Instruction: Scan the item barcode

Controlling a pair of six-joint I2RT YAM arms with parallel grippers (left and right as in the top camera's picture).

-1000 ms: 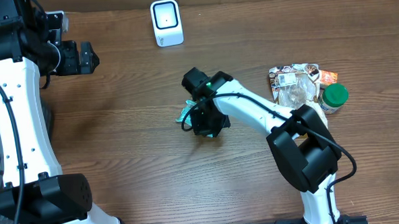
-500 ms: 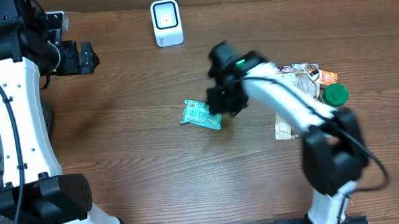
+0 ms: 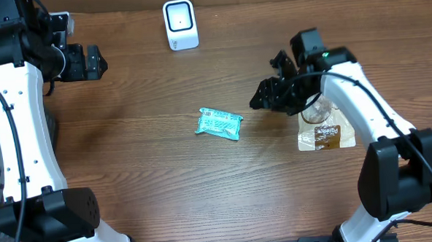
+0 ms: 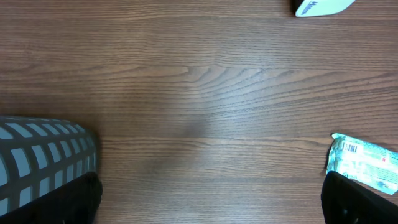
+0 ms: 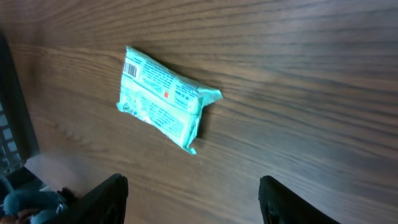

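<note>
Nearest, a clear pouch (image 3: 326, 136) lies flat on the worktop (image 3: 152, 175), partly under the right arm. Just beyond, the teal packet (image 3: 220, 124) lies flat mid-worktop, its barcode (image 5: 131, 67) facing up at one end, nothing touching it. The right hand (image 3: 265, 98) hovers to its right, apart from it, fingers spread and empty. Farther back on the left, the left hand (image 3: 96, 62) hangs wide open, holding nothing. The white scanner (image 3: 180, 25) stands at the far edge, well apart from the packet.
</note>
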